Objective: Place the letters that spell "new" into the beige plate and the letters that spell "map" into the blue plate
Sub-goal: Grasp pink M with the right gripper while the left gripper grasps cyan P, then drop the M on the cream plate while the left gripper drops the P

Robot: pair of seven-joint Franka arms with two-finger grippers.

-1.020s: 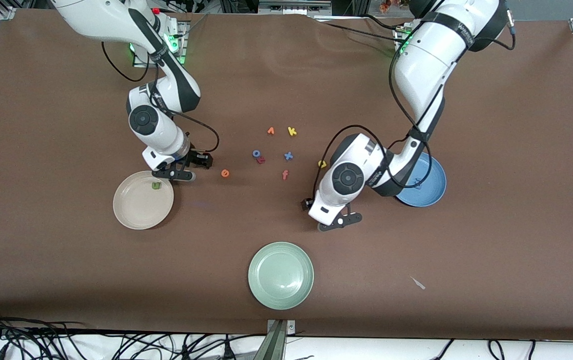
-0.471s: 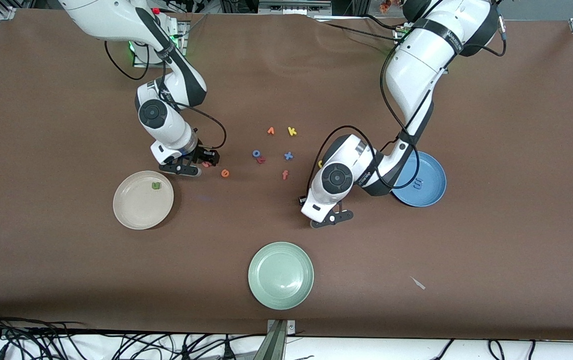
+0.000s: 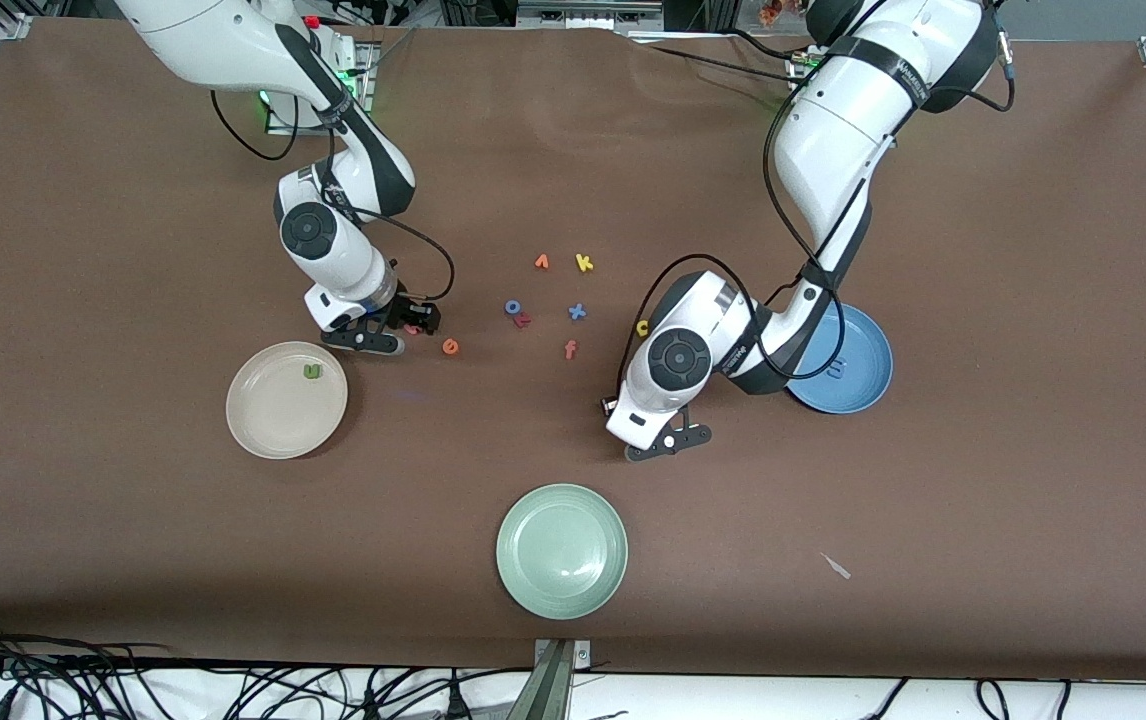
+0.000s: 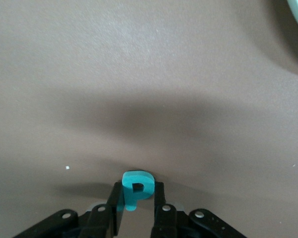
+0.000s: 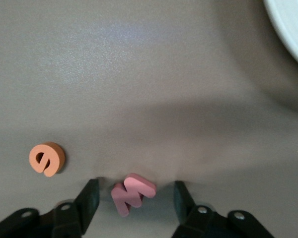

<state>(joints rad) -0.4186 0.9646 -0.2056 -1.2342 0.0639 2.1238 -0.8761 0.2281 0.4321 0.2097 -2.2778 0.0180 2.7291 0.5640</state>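
teal p (image 4: 135, 188) in left tool (image 4: 137, 206), hidden under wrist from front

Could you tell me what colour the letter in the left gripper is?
Teal, the letter p; clearest in the left wrist view.

Open desk toward the front camera, clutter in the middle

Bare brown desk (image 3: 983, 480) surrounds the green plate (image 3: 562, 551). Loose letters cluster mid-desk between both arms: yellow k (image 3: 584, 263), blue x (image 3: 577, 312), pink f (image 3: 570, 349). The right hand (image 3: 411, 326) straddles the pink w (image 5: 133, 193), orange e (image 3: 450, 346) just beside; beige plate (image 3: 273, 420) near.
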